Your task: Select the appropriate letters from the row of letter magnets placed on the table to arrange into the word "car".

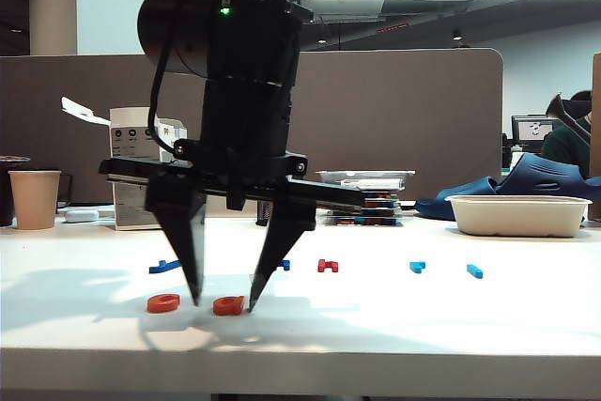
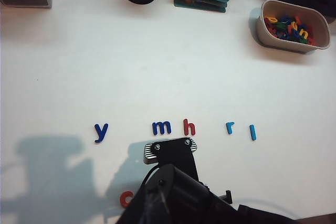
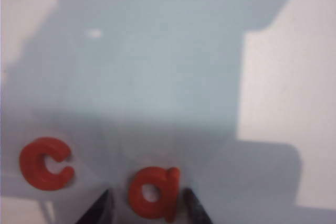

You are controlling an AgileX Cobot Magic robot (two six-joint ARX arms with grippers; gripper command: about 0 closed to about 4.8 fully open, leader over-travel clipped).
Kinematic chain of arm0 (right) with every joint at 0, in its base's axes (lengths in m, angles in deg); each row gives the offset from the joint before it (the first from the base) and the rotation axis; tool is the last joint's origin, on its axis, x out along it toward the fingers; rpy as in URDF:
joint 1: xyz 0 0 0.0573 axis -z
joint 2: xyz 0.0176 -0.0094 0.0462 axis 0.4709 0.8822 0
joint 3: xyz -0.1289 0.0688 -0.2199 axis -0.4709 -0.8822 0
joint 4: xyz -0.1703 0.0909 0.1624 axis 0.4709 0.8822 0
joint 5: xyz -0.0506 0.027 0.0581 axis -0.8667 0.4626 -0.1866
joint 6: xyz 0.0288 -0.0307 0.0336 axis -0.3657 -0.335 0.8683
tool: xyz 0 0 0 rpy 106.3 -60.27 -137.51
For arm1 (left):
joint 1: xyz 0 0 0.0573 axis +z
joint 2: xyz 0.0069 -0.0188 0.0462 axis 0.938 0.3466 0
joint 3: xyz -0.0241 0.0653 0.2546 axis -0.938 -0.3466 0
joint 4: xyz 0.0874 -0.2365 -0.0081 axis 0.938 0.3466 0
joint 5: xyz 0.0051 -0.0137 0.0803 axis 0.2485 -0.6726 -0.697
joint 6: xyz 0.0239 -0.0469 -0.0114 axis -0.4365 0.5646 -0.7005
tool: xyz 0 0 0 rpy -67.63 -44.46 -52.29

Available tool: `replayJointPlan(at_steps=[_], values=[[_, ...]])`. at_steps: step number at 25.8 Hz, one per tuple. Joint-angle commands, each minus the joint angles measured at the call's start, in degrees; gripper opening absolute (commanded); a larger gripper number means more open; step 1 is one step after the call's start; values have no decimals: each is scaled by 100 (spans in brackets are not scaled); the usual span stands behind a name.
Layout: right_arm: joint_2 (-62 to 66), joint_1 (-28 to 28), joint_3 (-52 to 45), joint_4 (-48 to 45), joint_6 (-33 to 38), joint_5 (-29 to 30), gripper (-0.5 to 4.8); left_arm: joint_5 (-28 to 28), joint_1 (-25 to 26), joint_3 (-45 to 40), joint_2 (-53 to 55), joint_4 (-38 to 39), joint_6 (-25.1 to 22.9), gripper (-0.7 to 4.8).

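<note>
Orange-red "a" (image 3: pixel 153 192) is lying flat on the white table (image 1: pixel 394 326), near its front edge, with the orange-red "c" (image 3: pixel 45 163) just beside it on the exterior view's left. Right gripper (image 1: pixel 223 303) is pointing straight down over the "a", jaws apart, one fingertip on each side of the letter, close to it but not clamping. Further back the remaining row is sitting: dark blue "y" (image 2: pixel 101 131), dark blue "m" (image 2: pixel 161 127), dark red "h" (image 2: pixel 189 127), light-blue "r" (image 2: pixel 230 127), light-blue "l" (image 2: pixel 252 132). Left gripper is not showing in any view; it is reading as nearly closed. A white tub of spare letters (image 2: pixel 291 24) and a paper cup (image 1: pixel 35 198) are standing at the back.
</note>
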Motion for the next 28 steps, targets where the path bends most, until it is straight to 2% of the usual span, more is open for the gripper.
replayJointPlan(at_steps=[1, 28], values=[[-4, 0, 2, 2, -59, 0, 187, -7, 0, 20, -13, -44, -7, -6], [-223, 319, 9, 24, -428, -4, 190, -7, 0, 20, -13, -42, -4, -6]])
